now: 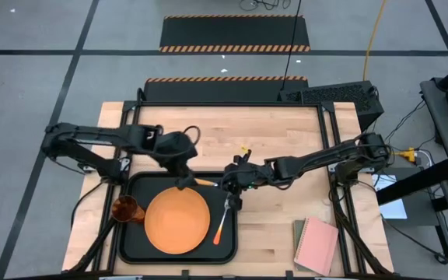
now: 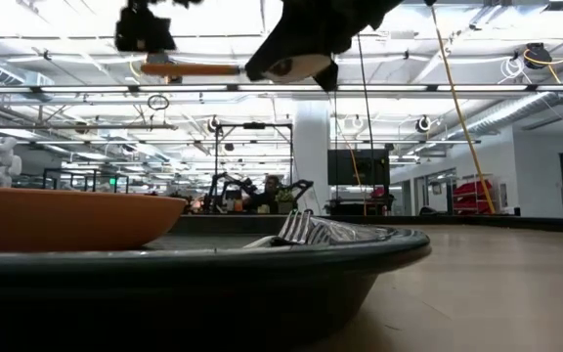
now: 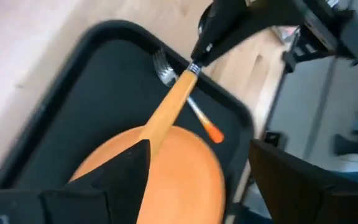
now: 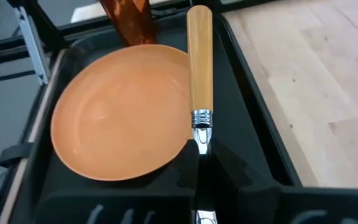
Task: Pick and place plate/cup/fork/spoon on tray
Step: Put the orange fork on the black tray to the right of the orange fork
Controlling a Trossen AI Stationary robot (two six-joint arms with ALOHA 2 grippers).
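Above the tray's [image 1: 131, 241] far rim, the spoon [image 4: 200, 74] is clamped at its metal end by the right hand [image 1: 232, 180], with the left hand still open around its handle end, while the plate [image 1: 177, 221], fork [image 1: 222, 223] and cup [image 1: 125, 209] are seen inside the tray.

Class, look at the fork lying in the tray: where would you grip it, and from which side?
Grip the fork mid-shaft, coming straight down with jaws across its thin shaft. It lies flat in the tray between the plate and the tray's right rim, so sideways approaches look blocked.
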